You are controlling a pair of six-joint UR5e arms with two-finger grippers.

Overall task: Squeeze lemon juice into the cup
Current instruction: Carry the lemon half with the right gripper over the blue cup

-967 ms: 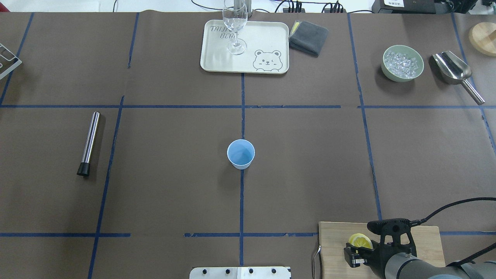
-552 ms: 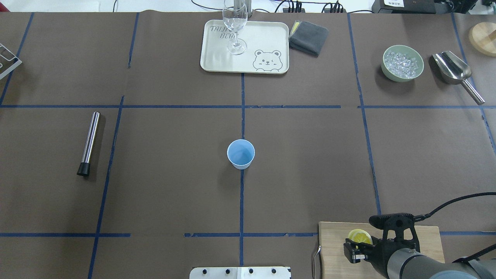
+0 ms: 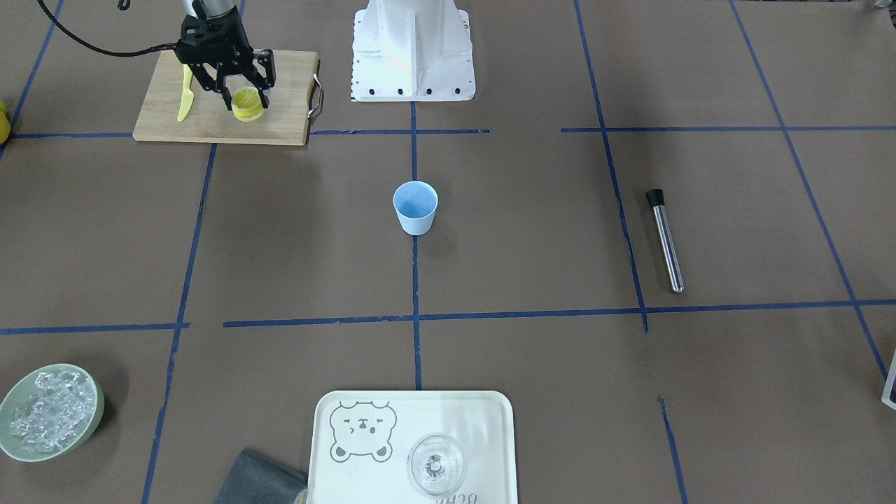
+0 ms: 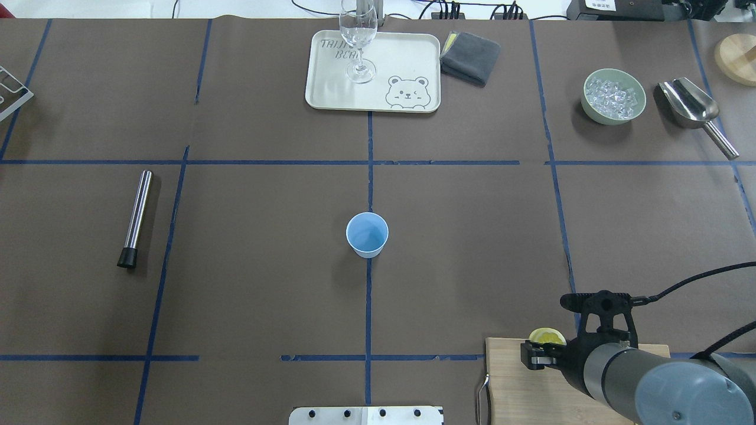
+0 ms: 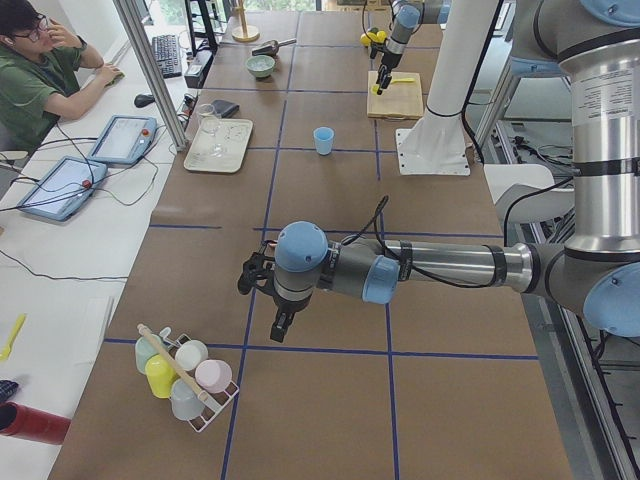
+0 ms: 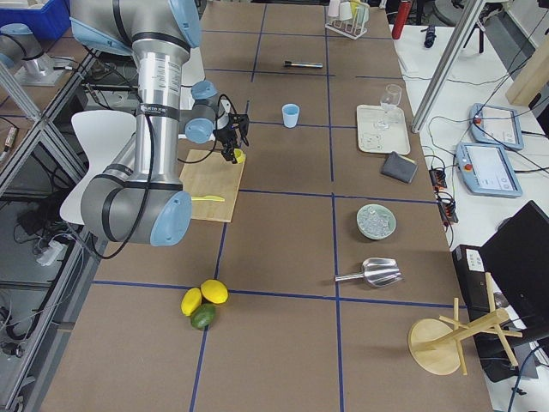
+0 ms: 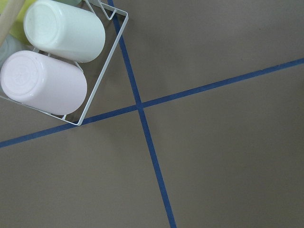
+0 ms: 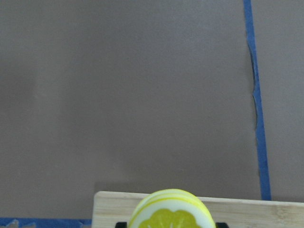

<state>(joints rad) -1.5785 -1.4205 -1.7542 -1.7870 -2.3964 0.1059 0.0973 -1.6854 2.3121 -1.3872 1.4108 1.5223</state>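
right claw point(image 3: 247, 103) clamped on lemon point(image 3: 247, 110), at board point(image 3: 210, 126) edge | cup point(image 3: 415, 206) upright on counter point(image 3: 532, 231), well apart, ahead-left of claw | left claw point(image 5: 252, 278): open, empty | do: firm grip, centre over cup mouth, cut face down, squeeze slow

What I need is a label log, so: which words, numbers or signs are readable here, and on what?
"TRIJ": top line printed on the tray; the glass hides the rest.
"BEA": line below it on the tray, also cut off by the glass.
Sticker on the near arm, left view: too small to read.
Nothing else legible.
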